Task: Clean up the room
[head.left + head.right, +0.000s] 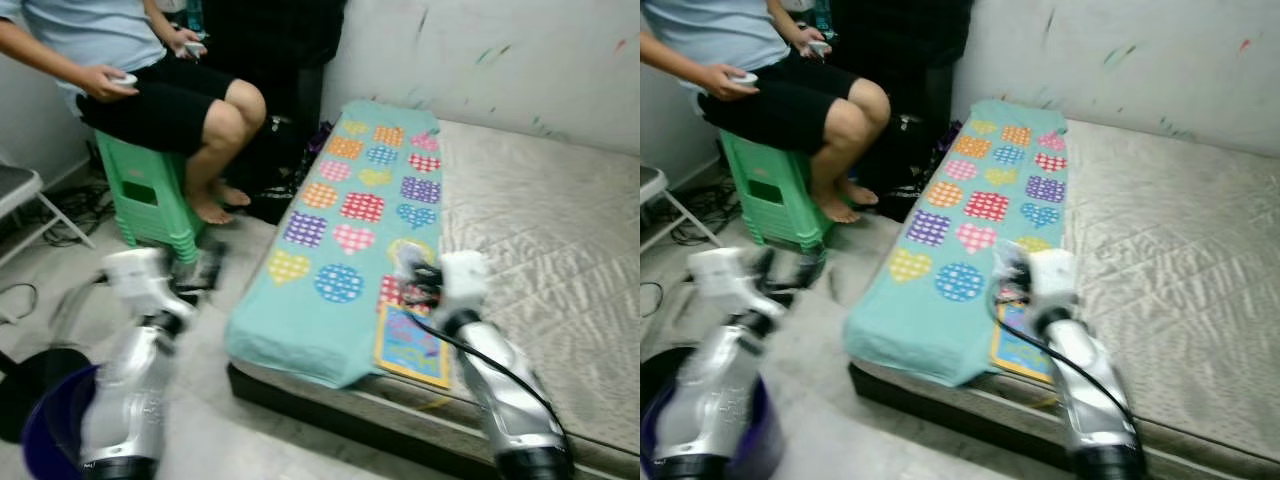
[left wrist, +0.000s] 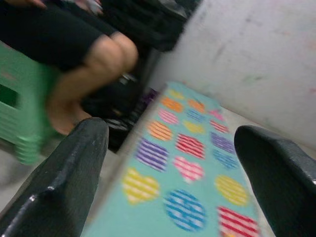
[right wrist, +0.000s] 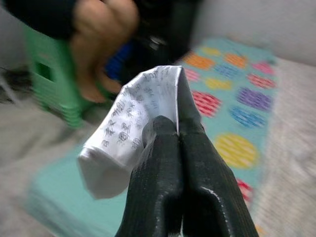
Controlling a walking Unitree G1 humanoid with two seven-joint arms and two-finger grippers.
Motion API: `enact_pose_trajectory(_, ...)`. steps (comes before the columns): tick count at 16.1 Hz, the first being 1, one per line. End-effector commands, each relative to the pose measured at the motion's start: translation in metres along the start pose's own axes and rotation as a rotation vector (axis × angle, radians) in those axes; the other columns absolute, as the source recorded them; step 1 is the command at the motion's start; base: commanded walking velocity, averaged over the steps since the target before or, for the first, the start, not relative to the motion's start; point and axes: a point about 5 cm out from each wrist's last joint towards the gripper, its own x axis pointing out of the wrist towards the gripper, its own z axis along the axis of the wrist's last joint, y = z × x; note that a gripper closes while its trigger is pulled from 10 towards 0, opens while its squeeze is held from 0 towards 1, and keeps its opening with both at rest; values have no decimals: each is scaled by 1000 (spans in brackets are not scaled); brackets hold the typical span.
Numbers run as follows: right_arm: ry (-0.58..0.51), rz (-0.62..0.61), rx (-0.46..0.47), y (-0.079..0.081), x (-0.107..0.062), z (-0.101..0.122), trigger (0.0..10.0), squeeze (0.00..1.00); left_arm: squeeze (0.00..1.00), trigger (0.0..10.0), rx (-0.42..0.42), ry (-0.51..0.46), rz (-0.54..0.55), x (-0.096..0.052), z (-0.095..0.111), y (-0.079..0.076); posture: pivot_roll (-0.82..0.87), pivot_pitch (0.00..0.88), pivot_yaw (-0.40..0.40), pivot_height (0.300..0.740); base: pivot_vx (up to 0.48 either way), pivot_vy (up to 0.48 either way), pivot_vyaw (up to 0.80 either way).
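My right gripper (image 3: 177, 129) is shut on a crumpled white paper (image 3: 129, 129) printed with dark characters. It hangs above the near end of a teal blanket (image 1: 340, 215) with coloured hearts and circles, spread over the mattress (image 1: 540, 250). The same right gripper (image 1: 412, 270) is blurred in the head views. A colourful picture book (image 1: 412, 345) lies on the mattress edge beside the right arm. My left gripper (image 2: 170, 163) is open with nothing between its fingers, held over the floor left of the bed, facing the blanket. In the left eye view the left gripper (image 1: 205, 265) is blurred.
A person (image 1: 150, 80) sits on a green plastic stool (image 1: 150, 195) at the back left, holding controllers. A dark blue bin (image 1: 50, 430) stands on the floor by my left arm. A folding chair (image 1: 20, 195) and cables are at the far left. Dark bags (image 1: 280, 150) are piled against the wall.
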Motion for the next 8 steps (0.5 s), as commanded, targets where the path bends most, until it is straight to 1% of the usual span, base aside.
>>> enact_pose_trajectory(1, 4, -29, -13, -11, -4, -1, 10000, 0, 0, 10000, -1, 10, -22, 2, -4, -7, -87, 0, -3, 740, 0, 0, 0)
enact_pose_trajectory(6, -1, -19, -35, -10, -3, 0, 10000, 0, 0, 10000, 3, 11, -21, 3, -4, -7, -88, 0, -5, 740, 0, 0, 0)
enact_pose_trajectory(8, -3, -13, -42, -9, -3, 0, 10000, 0, 0, 10000, 2, 11, -19, 3, -4, -7, -89, 0, -5, 740, 0, 0, 800)
